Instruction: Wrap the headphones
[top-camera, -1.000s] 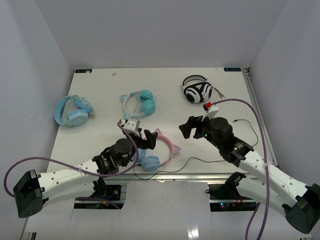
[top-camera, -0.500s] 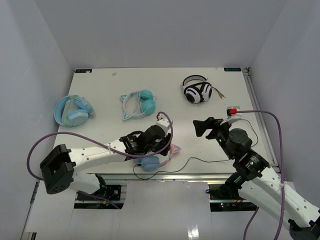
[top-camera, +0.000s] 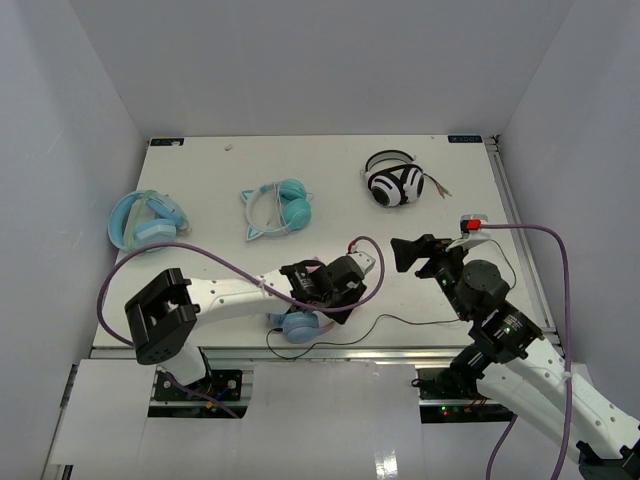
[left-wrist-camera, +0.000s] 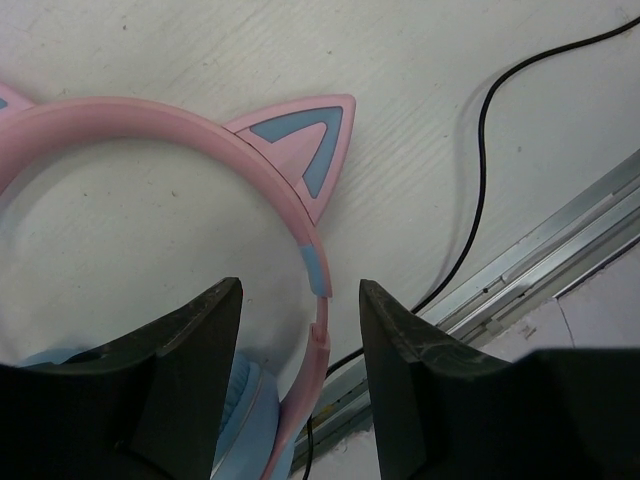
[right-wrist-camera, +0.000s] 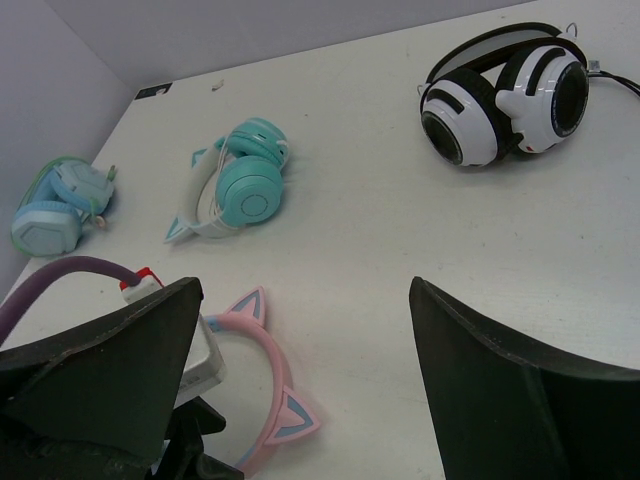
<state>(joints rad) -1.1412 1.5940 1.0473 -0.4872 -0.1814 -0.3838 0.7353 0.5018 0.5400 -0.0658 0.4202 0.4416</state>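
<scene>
The headphones (top-camera: 300, 326) lie near the table's front edge, with a pink cat-ear headband (left-wrist-camera: 180, 125), light blue ear cups (left-wrist-camera: 240, 420) and a thin black cable (top-camera: 400, 320) trailing right along the front edge. My left gripper (top-camera: 325, 300) is open and low over them. In the left wrist view its jaws (left-wrist-camera: 298, 290) straddle the headband just below one cat ear, with a gap on each side. My right gripper (top-camera: 405, 252) is open and empty, held above the table to the right. In its wrist view (right-wrist-camera: 305, 290) the headband (right-wrist-camera: 265, 370) shows at lower left.
A white and teal cat-ear pair (top-camera: 280, 207) lies mid-table, a bulky light blue pair (top-camera: 147, 222) at the far left, and a black-and-white pair (top-camera: 393, 183) at the back right. The metal front rail (left-wrist-camera: 560, 250) runs close beside the cable.
</scene>
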